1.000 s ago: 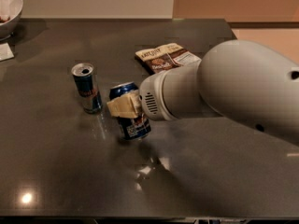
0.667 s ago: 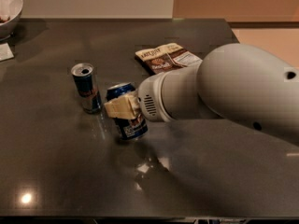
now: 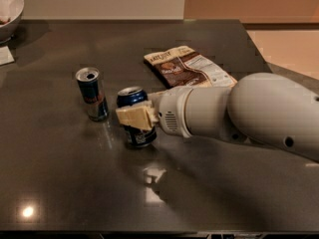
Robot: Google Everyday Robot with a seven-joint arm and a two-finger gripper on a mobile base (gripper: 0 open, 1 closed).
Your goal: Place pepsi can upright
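The pepsi can (image 3: 133, 97), dark blue with a silver top, stands upright on the dark table (image 3: 75, 183), just left of centre. My gripper (image 3: 135, 117) reaches in from the right and is shut on the can's middle. One beige finger (image 3: 130, 117) crosses the can's front; the other is hidden behind it. The can's base touches the table.
A slimmer blue-and-silver energy drink can (image 3: 91, 93) stands upright close to the left of the pepsi can. A brown and white snack bag (image 3: 189, 66) lies flat behind my arm. A white bowl (image 3: 7, 6) and a white paper (image 3: 5, 56) are at the far left edge.
The pepsi can has gone from slightly tilted to upright and shifted a little left. My arm has dropped lower over the table's right side.
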